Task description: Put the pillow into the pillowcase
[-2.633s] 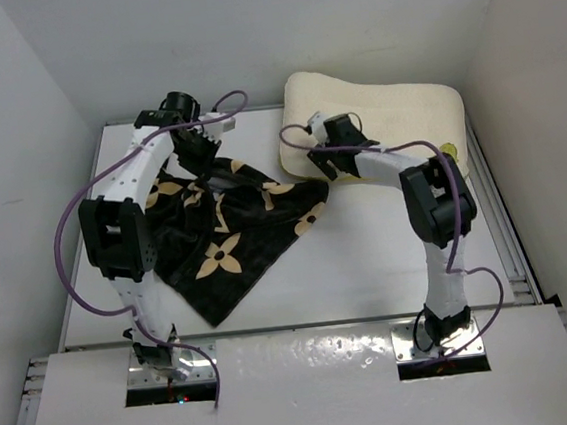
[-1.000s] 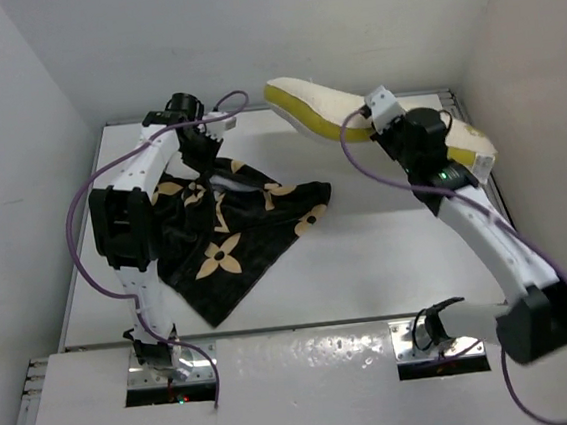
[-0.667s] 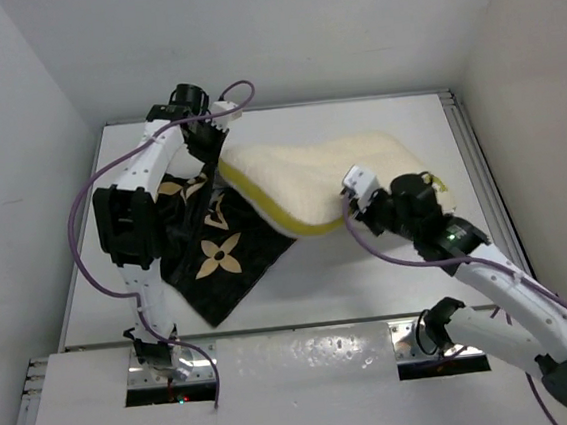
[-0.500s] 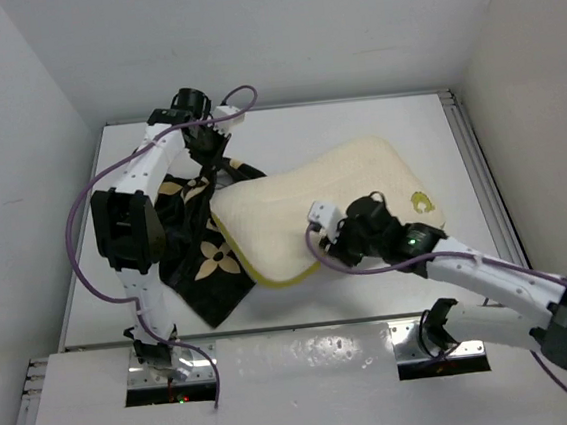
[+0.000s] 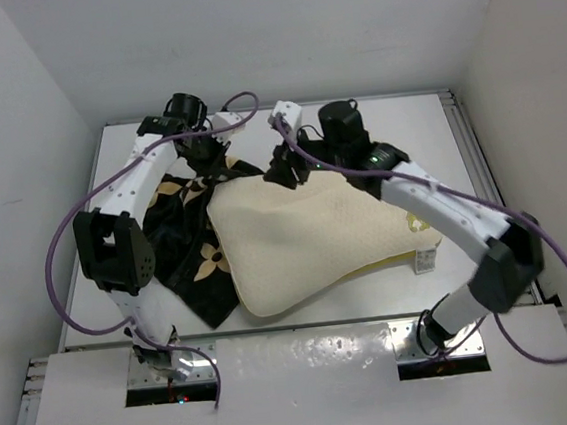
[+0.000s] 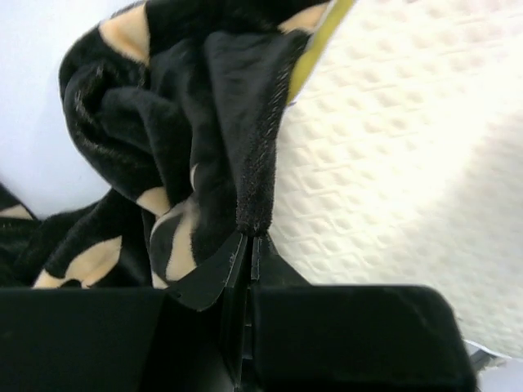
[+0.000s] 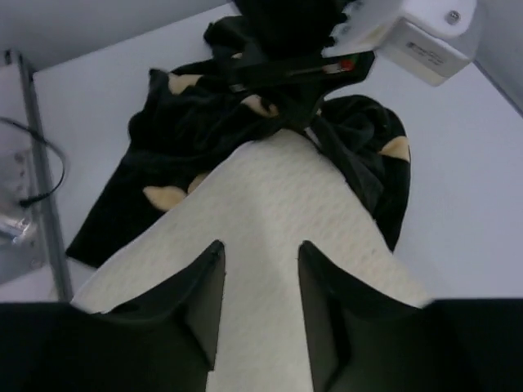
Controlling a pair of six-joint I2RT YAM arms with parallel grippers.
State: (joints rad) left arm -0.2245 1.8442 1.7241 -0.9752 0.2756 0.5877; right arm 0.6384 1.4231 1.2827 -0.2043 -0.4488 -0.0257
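The cream-white pillow (image 5: 306,235) lies flat mid-table, its left part overlapping the pillowcase (image 5: 187,237), a black velvety fabric with tan flowers bunched at the left. A yellow logo (image 5: 417,225) and a white tag (image 5: 426,259) show at the pillow's right end. My left gripper (image 5: 208,159) is shut on a raised edge of the pillowcase (image 6: 163,131), right beside the pillow's far-left corner (image 6: 392,147). My right gripper (image 5: 281,167) hovers at that same corner. In the right wrist view it (image 7: 260,245) is open, with the pillow's quilted surface (image 7: 270,196) showing between its fingers.
White walls close in the white table (image 5: 375,123) at the back and on both sides. A metal rail (image 5: 494,212) runs along the right edge. Purple cables loop from both arms. In the right wrist view the left gripper (image 7: 286,73) sits just beyond the pillow's corner.
The right gripper carried the pillow from the back right, laid it down partly over the pillowcase, let go and moved to its far-left corner. The left gripper kept holding the pillowcase.
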